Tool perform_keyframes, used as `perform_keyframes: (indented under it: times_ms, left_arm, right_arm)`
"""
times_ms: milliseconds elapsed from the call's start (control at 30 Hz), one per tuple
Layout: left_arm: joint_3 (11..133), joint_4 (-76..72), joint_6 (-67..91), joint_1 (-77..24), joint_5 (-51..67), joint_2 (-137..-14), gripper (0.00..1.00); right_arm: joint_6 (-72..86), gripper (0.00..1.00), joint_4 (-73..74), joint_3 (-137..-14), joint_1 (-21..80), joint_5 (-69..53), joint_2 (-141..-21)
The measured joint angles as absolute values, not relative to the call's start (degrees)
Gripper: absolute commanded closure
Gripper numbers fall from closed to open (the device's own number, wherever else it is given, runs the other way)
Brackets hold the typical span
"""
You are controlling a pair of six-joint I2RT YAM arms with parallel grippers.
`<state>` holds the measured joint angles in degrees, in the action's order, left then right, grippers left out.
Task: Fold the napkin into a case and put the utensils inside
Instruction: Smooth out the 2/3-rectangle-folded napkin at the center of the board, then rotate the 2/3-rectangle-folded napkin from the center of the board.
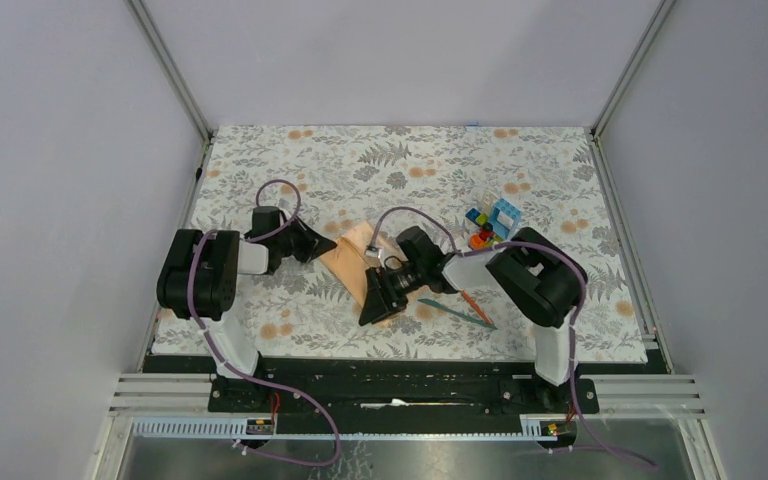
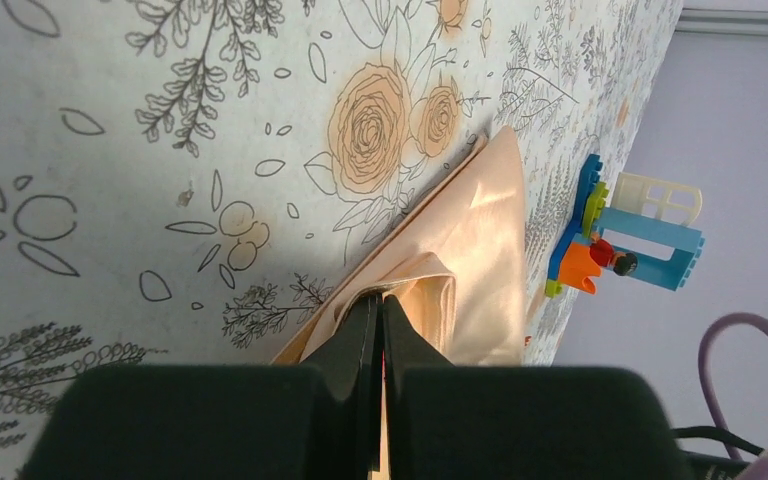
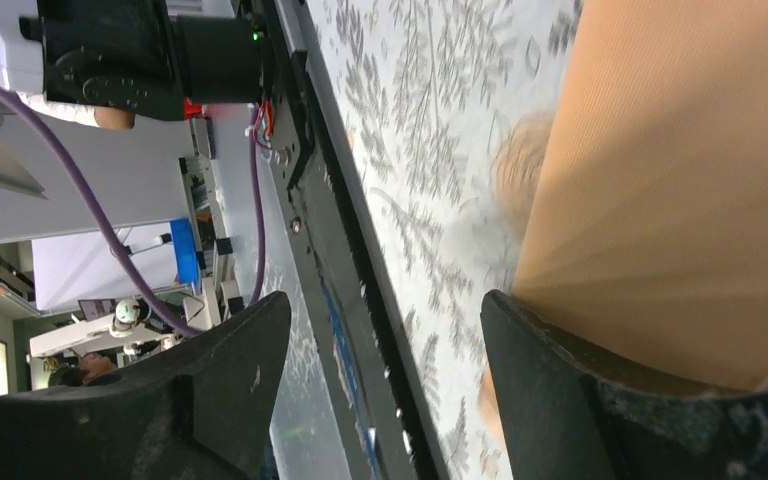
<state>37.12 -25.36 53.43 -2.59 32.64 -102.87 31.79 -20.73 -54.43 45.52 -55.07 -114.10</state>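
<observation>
Napkin (image 1: 348,256) pinched in left pincer (image 2: 380,298), right pincer (image 3: 385,300) spread at its edge, utensils (image 1: 463,312), toy blocks (image 1: 492,224) nearby

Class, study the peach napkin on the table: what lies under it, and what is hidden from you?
The floral mat lies under the napkin. The patch of mat beneath it, and anything between its folds, is covered. Both utensils lie outside it.

Peach-orange napkin (image 1: 352,262) on grey-and-orange floral mat (image 1: 440,170); black pincers.
</observation>
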Motion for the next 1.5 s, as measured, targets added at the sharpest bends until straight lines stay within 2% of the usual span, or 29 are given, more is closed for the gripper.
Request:
perform_keyframes:
  times_ms: [233, 300, 400, 500, 633, 767, 967, 1067, 1133, 1200, 1300, 1367, 1433, 1500]
  left_arm:
    - [40.88, -19.14, 50.04, -2.7, 32.05, -102.85, 0.99]
    - [41.98, -16.82, 48.9, -2.85, 31.68, -102.56, 0.87]
    - [45.01, -9.78, 46.35, -3.51, 30.94, -100.75, 0.62]
    - [48.88, -3.64, 43.97, -4.01, 30.72, -97.82, 0.48]
    - [54.13, 3.68, 41.52, -4.78, 30.81, -91.83, 0.37]
    - [55.53, 8.86, 39.42, -5.76, 30.76, -84.53, 0.36]
    - [52.36, 14.44, 37.85, -6.7, 30.63, -77.06, 0.35]
    - [48.8, 16.95, 37.65, -6.96, 30.37, -74.61, 0.28]
    - [46.98, 18.41, 37.36, -7.57, 29.69, -73.14, 0.25]
    - [45.52, 19.7, 37.32, -9.23, 28.67, -71.48, 0.23]
    - [44.21, 21.1, 37.58, -14.24, 26.04, -69.06, 0.23]
    - [43.64, 21.45, 38.54, -19.16, 22.7, -67.55, 0.23]
    - [43.44, 21.89, 40.03, -24.1, 19.11, -66.57, 0.23]
    - [43.48, 22.33, 42.26, -30.24, 13.67, -66.37, 0.16]
  right_arm:
    - [30.0, 0.19, -14.04, -46.22, 44.86, -53.19, -101.71]
    - [28.12, 0.14, -9.56, -47.16, 43.97, -50.72, -98.52]
    - [25.12, 0.13, -1.3, -52.03, 40.62, -43.44, -95.24]
    - [23.66, 0.14, 3.16, -58.13, 35.24, -36.4, -95.44]
    - [23.14, 0.2, 5.85, -65.52, 28.99, -31.9, -101.32]
    - [23.2, 0.28, 7.14, -68.25, 26.98, -31.53, -108.4]
    - [25.76, 0.47, 5.52, -65.49, 27.29, -34.22, -111.96]
    - [28.05, 0.55, 1.52, -62.92, 28.08, -35.7, -111.96]
    - [30.65, 0.58, -2.39, -60.69, 29.58, -36.53, -111.77]
    - [34.65, 0.53, -7.07, -57.41, 32.14, -37.41, -111.04]
    - [40.27, 0.32, -12.56, -52.58, 36.73, -38.76, -108.92]
    - [41.71, 0.22, -12.73, -51.31, 38.3, -38.76, -107.2]
    - [40.6, 0.18, -9.28, -51.55, 38.02, -36.53, -104.38]
    - [38.28, 0.16, -3.7, -52.42, 36.01, -31.83, -100.71]
